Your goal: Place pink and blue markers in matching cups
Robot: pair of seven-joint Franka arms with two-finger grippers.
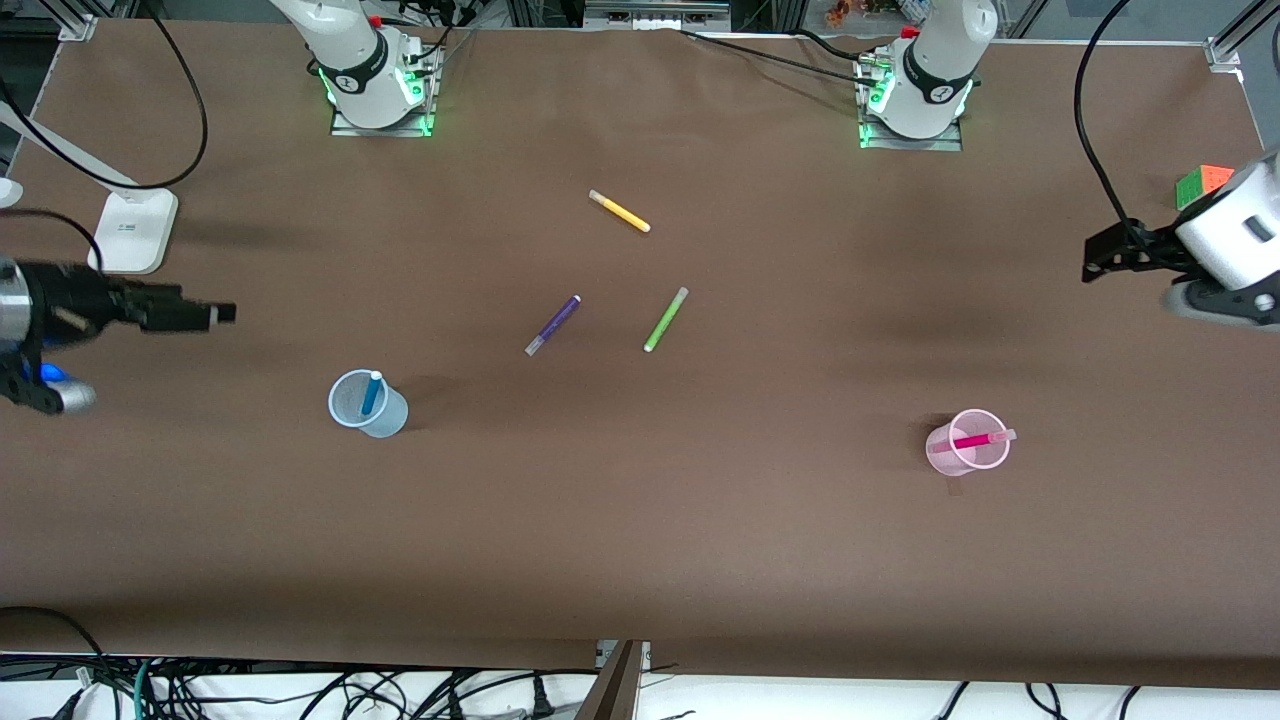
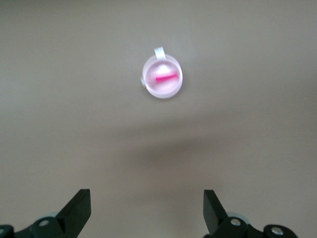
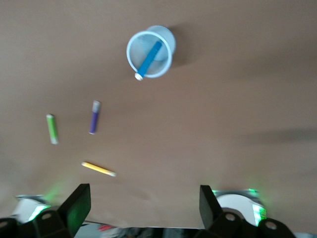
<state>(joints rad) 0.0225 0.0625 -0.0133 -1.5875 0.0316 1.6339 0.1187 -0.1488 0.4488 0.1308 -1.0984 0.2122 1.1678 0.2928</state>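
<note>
We find both markers in their cups. The blue marker (image 1: 372, 393) stands in the blue cup (image 1: 366, 404) toward the right arm's end of the desk (image 1: 700, 540), leaning with its pale cap above the rim. The pink marker (image 1: 972, 440) lies in the pink cup (image 1: 966, 441) toward the left arm's end, tilted so that its long axis runs nearly level across the cup's mouth and its pale cap sticks out over the rim on the side toward the left arm's end.

Our right gripper (image 1: 222, 313) hangs over the desk's right-arm edge, its fingers apart and holding nothing; in the right wrist view the gripper (image 3: 144, 201) is spread wide with only the desk's far edge and things beyond it between the fingers. The blue cup sits near it, lower in the front view. Our left gripper (image 1: 1088, 262) hangs over the desk's left-arm edge, fingers likewise spread and empty, as the left wrist view (image 2: 147, 207) shows, with the pink cup (image 2: 162, 77) well apart from it.

We judge the task essentially done, since each colour sits in its match. If any move is left, it turns on the pink marker: it lies nearer the left arm, and its shallow lean and overhanging cap make it the one that might tip out. The purple marker (image 1: 553, 325), green marker (image 1: 665, 319) and yellow marker (image 1: 619, 211) lie flat mid-desk, between the two cups and farther from the front camera.
</note>
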